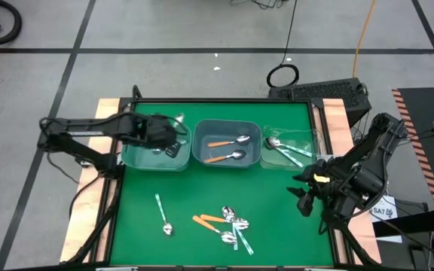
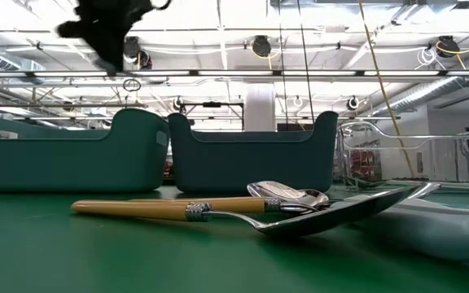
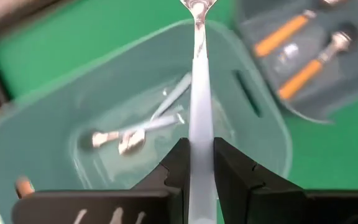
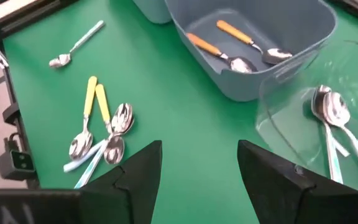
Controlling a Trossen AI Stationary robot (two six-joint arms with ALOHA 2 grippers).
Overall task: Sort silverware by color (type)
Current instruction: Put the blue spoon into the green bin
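My left gripper hangs over the left blue-grey bin, shut on a spoon with a light-blue handle. Two more light-blue spoons lie on that bin's floor. The middle bin holds two orange-handled spoons. The clear right bin holds teal-handled spoons. Loose spoons lie on the green table: one alone and a mixed pile. My right gripper is open above the table's right side, with nothing between its fingers. My left gripper pinches the spoon's light-blue handle between its two fingers. The handle runs forward out of the fingers, with the metal bowl at the far end. The fingers slant down from the table's left side. The spoon is lifted clear above the left bin.
The three bins stand in a row along the table's far edge. Bare green surface lies between the spoon pile and my right arm. In the low view an orange-handled spoon lies close in front of the bins.
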